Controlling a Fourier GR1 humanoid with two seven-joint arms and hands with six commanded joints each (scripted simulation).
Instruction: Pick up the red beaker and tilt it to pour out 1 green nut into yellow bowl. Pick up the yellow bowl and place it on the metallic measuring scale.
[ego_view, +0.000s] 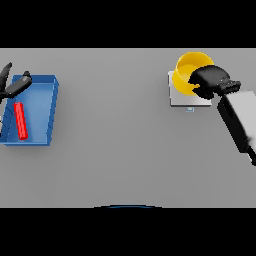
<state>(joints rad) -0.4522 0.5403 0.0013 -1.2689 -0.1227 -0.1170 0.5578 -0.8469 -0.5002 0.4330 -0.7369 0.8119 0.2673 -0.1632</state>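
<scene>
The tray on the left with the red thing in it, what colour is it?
Blue tray, clearest in the head view.

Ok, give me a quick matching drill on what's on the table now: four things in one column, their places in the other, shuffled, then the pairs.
Things:
1. red beaker
2. yellow bowl
3. right hand
4. left hand

Places:
A. over the blue tray's far left corner
B. on the metallic scale
C. lying inside the blue tray
D. at the bowl's right rim

Pairs: 1-C, 2-B, 3-D, 4-A
</scene>
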